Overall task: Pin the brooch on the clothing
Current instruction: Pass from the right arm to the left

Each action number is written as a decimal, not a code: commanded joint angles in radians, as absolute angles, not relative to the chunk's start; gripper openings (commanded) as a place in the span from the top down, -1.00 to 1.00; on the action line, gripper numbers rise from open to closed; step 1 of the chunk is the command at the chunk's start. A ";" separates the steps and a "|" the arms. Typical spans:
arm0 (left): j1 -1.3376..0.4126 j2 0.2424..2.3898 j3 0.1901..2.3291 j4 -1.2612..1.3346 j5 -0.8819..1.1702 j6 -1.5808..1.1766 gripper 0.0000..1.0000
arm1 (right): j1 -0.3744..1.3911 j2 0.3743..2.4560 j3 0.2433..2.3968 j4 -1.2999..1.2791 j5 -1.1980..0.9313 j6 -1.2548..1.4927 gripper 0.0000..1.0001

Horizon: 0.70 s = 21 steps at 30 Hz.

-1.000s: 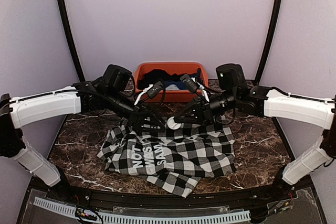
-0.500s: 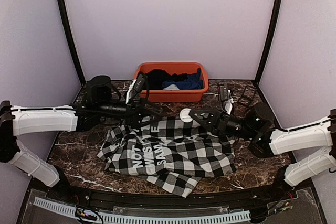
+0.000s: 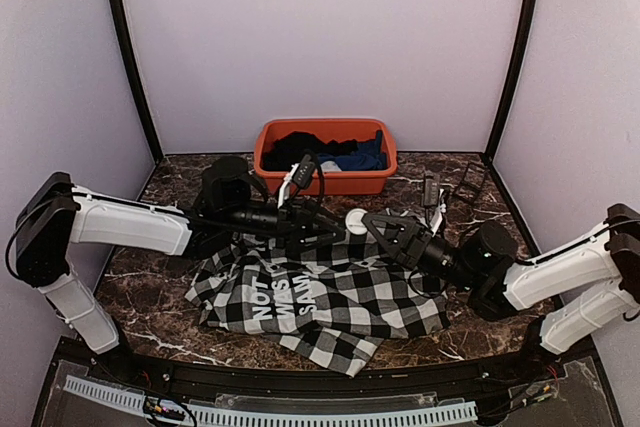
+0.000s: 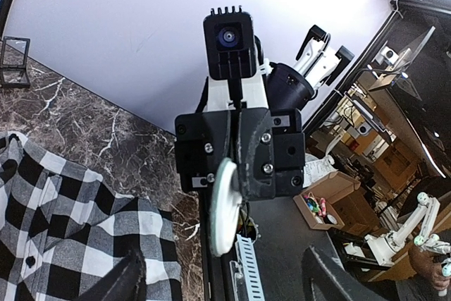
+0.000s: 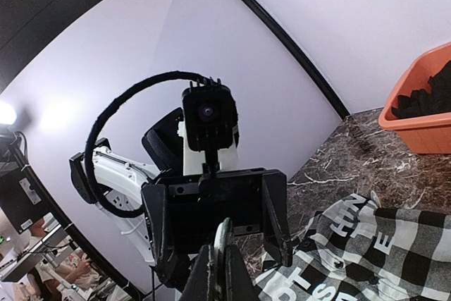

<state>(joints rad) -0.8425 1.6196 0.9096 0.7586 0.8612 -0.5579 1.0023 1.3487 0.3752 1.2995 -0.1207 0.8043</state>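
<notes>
The clothing [image 3: 330, 292], a black-and-white check shirt with white block letters, lies spread on the marble table [image 3: 150, 277]. Just above its far edge, my right gripper [image 3: 372, 222] is shut on the brooch [image 3: 355, 219], a white round disc. In the right wrist view the brooch [image 5: 223, 241] stands edge-on between the closed fingertips of that gripper [image 5: 224, 273]. My left gripper [image 3: 335, 227] faces it from the left with its jaws spread, close to the disc and apart from it. The left wrist view shows the brooch [image 4: 224, 206] ahead of its open fingers [image 4: 130, 280].
An orange bin [image 3: 325, 157] holding black and blue garments stands at the back centre. A small clear box [image 3: 470, 184] sits at the back right of the table. Black frame posts rise at both rear corners.
Both arms have stayed just over the shirt's far edge. The left gripper has slid right toward the brooch, its jaws wider than a second ago.
</notes>
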 commanded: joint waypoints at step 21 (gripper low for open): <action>-0.879 1.694 1.000 0.795 0.961 -0.599 0.08 | 1.013 1.440 0.371 1.657 -0.069 0.823 1.00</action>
